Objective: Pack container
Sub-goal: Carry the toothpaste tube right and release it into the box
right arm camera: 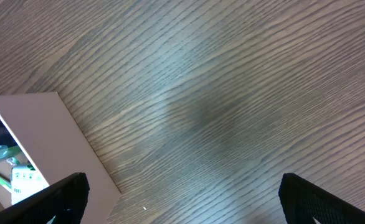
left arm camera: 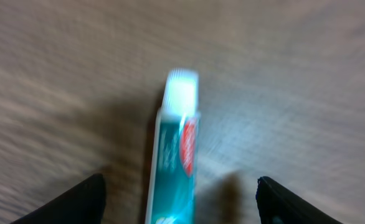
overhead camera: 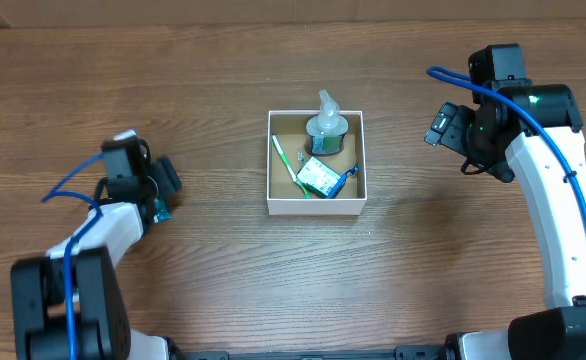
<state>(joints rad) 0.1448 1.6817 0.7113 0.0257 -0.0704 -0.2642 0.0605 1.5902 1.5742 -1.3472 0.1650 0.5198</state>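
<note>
The left gripper is straddling a toothpaste tube, released (view blurred); the right gripper is hanging released beside the container.

Robot lab bench, wood-grain table, cabled arms

Toothpaste tube, left of the container: blurred, print unreadable, lower end cut off by the frame edge; from overhead, mostly hidden under the left claw. Right wrist view: only one corner of the container shows. Packet inside the container: lettering too small to read.
</note>
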